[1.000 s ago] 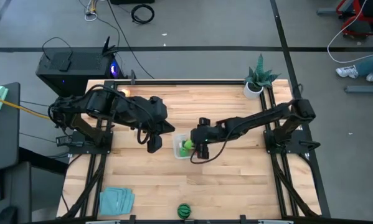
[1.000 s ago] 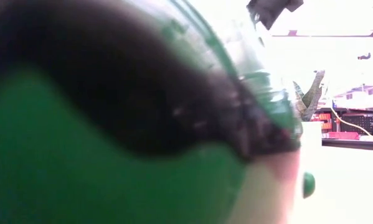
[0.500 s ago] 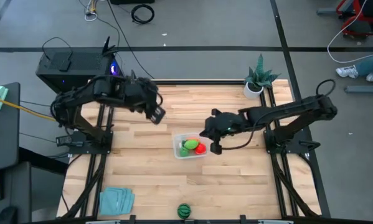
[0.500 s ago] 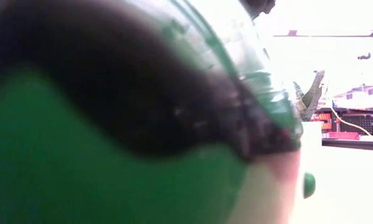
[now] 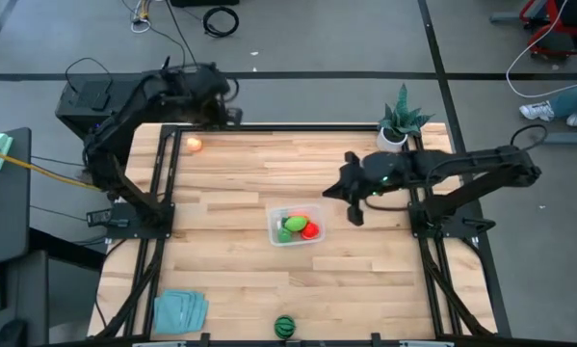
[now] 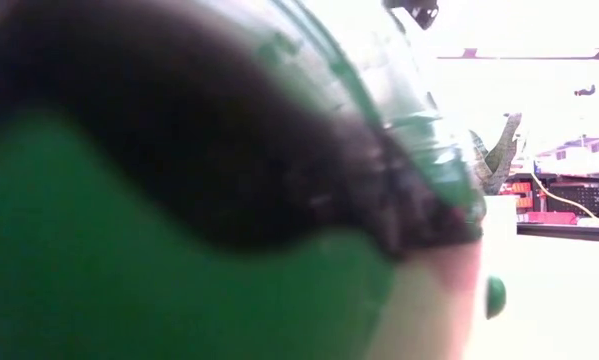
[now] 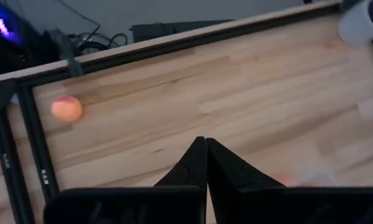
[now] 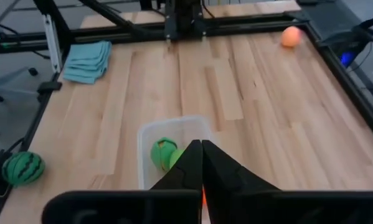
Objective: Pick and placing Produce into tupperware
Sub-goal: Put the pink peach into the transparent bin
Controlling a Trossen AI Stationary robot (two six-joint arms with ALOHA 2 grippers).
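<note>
From above, the clear tupperware [image 5: 295, 227] sits near the middle of the wooden desk [image 5: 221, 280] and holds green pieces [image 5: 290, 227] beside a red piece [image 5: 311, 229]. The peach ball [image 5: 194, 144] lies at the far left corner of the desk, and the dark green striped ball [image 5: 285, 326] rests at the near edge, right of the folded teal cloth [image 5: 179, 310]. The left hand [image 5: 232, 114] is raised over the far left edge, and the right hand [image 5: 356, 216] hangs just right of the tupperware; neither holds anything. A potted plant [image 5: 398, 123] stands at the far right corner.

The low view is almost filled by the striped ball [image 6: 179, 200], very close and blurred.

From the left wrist, the fingers [image 7: 220, 174] are pressed together, with the peach ball [image 7: 66, 108] on the desk beyond.

From the right wrist, the fingers [image 8: 186, 168] are likewise pinched closed on nothing above the tupperware [image 8: 146, 140], a green piece [image 8: 163, 152] inside it.
</note>
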